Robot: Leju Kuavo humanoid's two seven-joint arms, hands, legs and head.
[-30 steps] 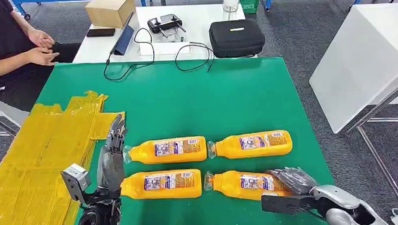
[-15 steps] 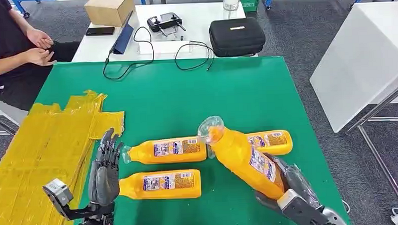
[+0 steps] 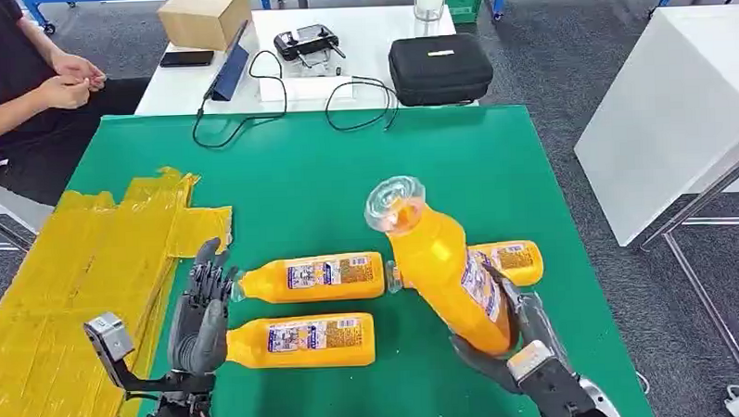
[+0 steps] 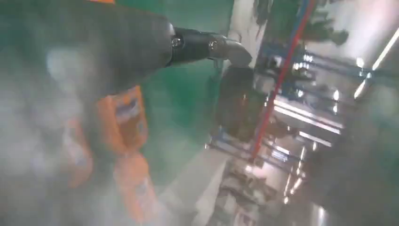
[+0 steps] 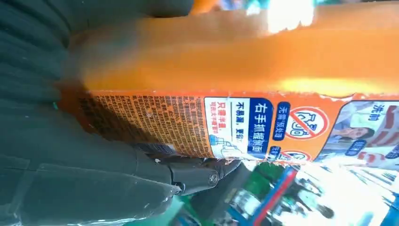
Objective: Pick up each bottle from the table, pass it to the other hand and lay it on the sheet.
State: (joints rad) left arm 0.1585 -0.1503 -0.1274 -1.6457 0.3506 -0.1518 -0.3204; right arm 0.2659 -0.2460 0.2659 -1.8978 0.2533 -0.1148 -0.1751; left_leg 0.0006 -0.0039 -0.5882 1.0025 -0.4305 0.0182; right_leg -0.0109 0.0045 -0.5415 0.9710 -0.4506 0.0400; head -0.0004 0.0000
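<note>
My right hand [image 3: 514, 338] grips an orange bottle [image 3: 437, 262] by its base and holds it tilted up off the green table [image 3: 346, 172], clear cap up and away from me. The right wrist view shows that bottle's label [image 5: 226, 122] close up against my dark fingers [image 5: 94, 160]. Three more orange bottles lie flat on the table: one at mid-left [image 3: 311, 277], one in front of it [image 3: 301, 341], one at the right [image 3: 509, 262] partly behind the lifted one. My left hand [image 3: 201, 316] stands open, fingers up, beside the left bottles' caps. The yellow sheet [image 3: 81, 283] lies to the left.
A person sits at the far left, hands [image 3: 69, 84] together. Behind the green table a white table holds a cardboard box [image 3: 203, 18], a phone, a controller [image 3: 309, 41], cables and a black case [image 3: 438, 69]. A white panel [image 3: 678, 105] stands at the right.
My right hand has taken the front right bottle off the table and raised it, tipping it more upright. The left hand has stayed beside the left bottles.
</note>
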